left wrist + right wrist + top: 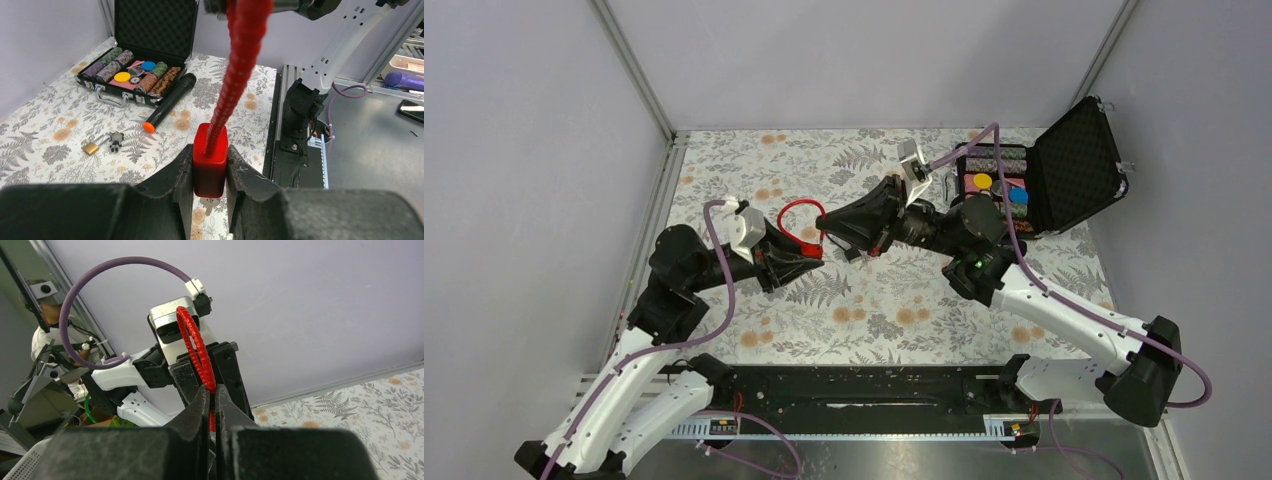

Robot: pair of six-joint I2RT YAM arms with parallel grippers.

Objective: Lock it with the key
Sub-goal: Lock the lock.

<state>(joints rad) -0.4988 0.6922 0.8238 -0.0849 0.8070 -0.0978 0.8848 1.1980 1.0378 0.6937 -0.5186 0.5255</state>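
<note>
My left gripper (812, 252) (210, 149) is shut on the small red block (210, 170) of the red cable lock and holds it above the table. The red cable (235, 75) loops up from the block (807, 246). My right gripper (825, 221) (211, 391) is shut on that red cable (196, 342) just above the left gripper. The key (114, 140) sticks out of the underside of the block. A small brass padlock and a grey trinket lie on the floral cloth, apart from both grippers. In the top view my right gripper mostly hides them.
An open black case (1074, 160) (150, 30) with coloured chips stands at the back right. A black stick with an orange tip (167, 102) lies in front of it. Metal frame posts (639, 70) edge the floral cloth (864, 310).
</note>
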